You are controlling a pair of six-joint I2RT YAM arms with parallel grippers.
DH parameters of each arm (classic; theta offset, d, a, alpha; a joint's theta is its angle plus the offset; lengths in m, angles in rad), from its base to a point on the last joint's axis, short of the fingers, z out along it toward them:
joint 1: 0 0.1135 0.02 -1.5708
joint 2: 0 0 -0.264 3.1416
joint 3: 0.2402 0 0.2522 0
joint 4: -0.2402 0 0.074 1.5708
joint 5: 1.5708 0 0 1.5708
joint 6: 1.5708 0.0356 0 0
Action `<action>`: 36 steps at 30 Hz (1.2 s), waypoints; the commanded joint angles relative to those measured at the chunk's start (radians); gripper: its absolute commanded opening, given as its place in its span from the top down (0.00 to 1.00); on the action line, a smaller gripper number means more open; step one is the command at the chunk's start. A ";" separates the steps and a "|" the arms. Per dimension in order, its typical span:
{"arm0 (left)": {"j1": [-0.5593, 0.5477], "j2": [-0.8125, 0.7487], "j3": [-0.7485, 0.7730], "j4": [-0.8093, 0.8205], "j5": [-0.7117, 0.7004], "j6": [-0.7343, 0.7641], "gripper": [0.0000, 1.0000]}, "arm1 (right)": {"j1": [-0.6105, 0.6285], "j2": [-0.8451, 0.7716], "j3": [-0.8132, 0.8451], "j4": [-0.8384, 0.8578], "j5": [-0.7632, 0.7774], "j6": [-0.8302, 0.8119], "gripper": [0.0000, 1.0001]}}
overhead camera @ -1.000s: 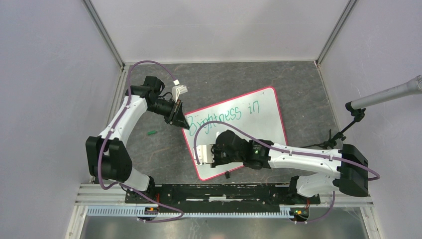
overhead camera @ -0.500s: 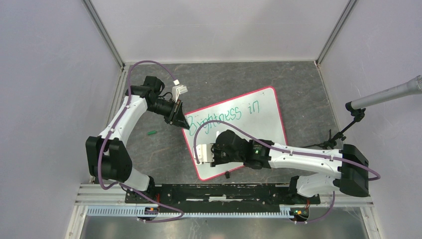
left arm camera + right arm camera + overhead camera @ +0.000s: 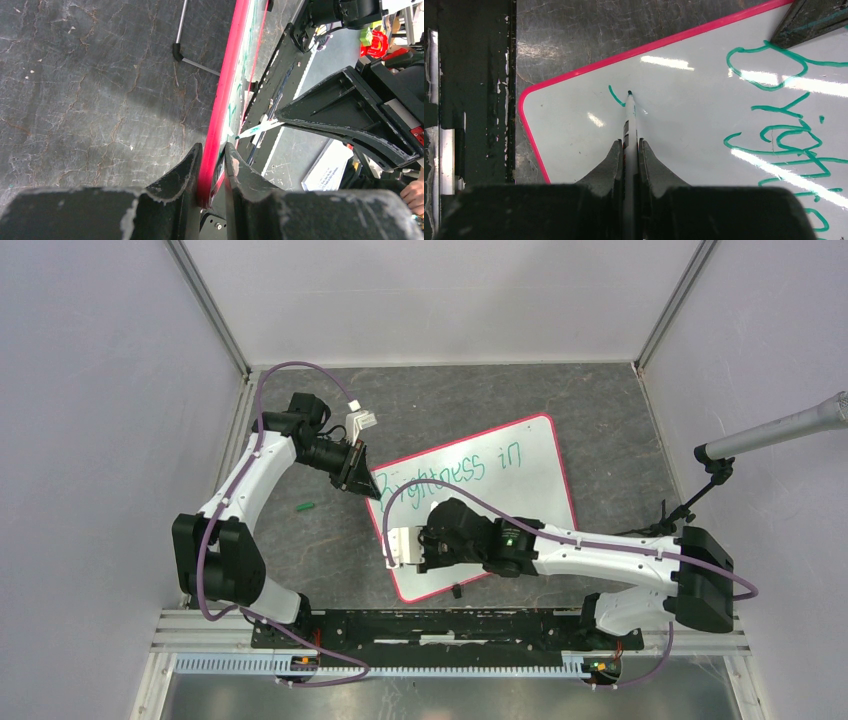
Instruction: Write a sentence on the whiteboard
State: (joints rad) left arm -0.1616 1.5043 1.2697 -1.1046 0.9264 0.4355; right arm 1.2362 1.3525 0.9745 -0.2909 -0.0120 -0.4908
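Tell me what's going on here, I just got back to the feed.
The left claw is clamped on the pink rim of the whiteboard, steadying it. The right claw grips a marker with its tip at the board, beside a short green stroke. The sentence so far reads "Brightness in", so a second line looks barely begun.

Dark grey, crack-textured worktop [image 3: 600,410]. Glossy white rectangular whiteboard with red-pink rim [image 3: 530,492] stands propped up above it, skewed. Small green piece [image 3: 307,506] lies left of the board, apart.
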 commanded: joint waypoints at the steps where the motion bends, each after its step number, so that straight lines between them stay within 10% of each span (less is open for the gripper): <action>1: -0.007 -0.017 -0.016 0.026 -0.052 0.013 0.98 | 0.008 0.017 0.013 0.013 -0.020 0.008 1.00; 36: -0.007 -0.011 -0.016 0.026 -0.049 0.010 0.98 | 0.010 -0.108 0.003 -0.085 -0.056 -0.012 1.00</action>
State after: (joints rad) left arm -0.1612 1.5043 1.2686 -1.1053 0.9264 0.4355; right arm 1.2533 1.2846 0.9195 -0.3717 -0.0666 -0.5026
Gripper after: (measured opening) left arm 0.261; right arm 0.145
